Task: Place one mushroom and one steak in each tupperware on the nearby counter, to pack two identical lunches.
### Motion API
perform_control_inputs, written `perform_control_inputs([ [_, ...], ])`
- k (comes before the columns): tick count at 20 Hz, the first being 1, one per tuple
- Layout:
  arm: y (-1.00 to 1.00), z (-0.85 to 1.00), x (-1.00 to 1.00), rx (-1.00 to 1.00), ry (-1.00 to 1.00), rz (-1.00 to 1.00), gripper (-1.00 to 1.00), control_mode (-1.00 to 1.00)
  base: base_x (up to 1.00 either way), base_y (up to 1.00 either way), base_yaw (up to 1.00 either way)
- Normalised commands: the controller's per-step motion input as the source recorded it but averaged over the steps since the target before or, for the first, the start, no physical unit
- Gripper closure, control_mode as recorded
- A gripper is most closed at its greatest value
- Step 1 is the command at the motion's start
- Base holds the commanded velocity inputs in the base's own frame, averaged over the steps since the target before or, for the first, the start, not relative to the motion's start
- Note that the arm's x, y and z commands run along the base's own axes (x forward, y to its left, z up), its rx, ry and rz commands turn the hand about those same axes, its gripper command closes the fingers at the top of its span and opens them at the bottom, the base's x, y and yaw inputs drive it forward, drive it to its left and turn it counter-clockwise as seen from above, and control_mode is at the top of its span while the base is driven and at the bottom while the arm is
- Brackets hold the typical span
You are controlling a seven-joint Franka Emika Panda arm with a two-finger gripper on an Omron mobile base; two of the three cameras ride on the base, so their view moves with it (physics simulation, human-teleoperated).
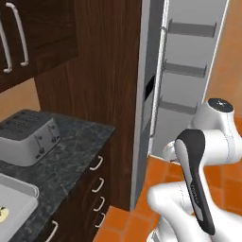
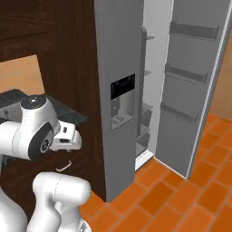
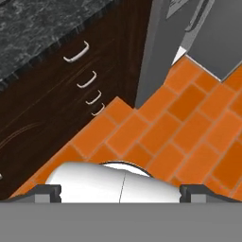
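The fingers [image 3: 120,191] are held wide apart and empty over the orange floor [image 3: 189,127], with the tabletop [image 3: 42,33] lying up-left beyond them.

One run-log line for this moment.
stage: after first pick | gripper: open, empty, above floor | fridge door: open | toaster and tupperware: on counter

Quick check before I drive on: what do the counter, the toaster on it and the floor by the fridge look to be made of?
Counter: dark polished stone, likely marble or granite, going by its grey veining. Toaster: brushed silver metal, by its dull sheen. Floor: matte orange tile or brick, laid in staggered rows with visible joints.
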Motion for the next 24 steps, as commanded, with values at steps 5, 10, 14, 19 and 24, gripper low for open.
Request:
perform_control_inputs([
  [5, 0.00, 0.00, 0.00, 0.00, 0.00, 0.00, -1.00, 1.00, 0.83, -0.97, 0.26],
  [10, 0.00, 0.00, 0.00, 0.00, 0.00, 0.00, -1.00, 1.00, 0.98, -1.00, 0.44],
  [14, 0.00, 0.00, 0.00, 0.00, 0.00, 0.00, -1.00, 1.00, 0.85, -1.00, 0.44],
  [19, 0.00, 0.00, 0.00, 0.00, 0.00, 0.00, -1.00, 1.00, 0.48, -0.90, 0.42],
  [24, 0.00, 0.00, 0.00, 0.00, 0.00, 0.00, -1.00, 1.00, 0.06, -0.62, 0.49],
])
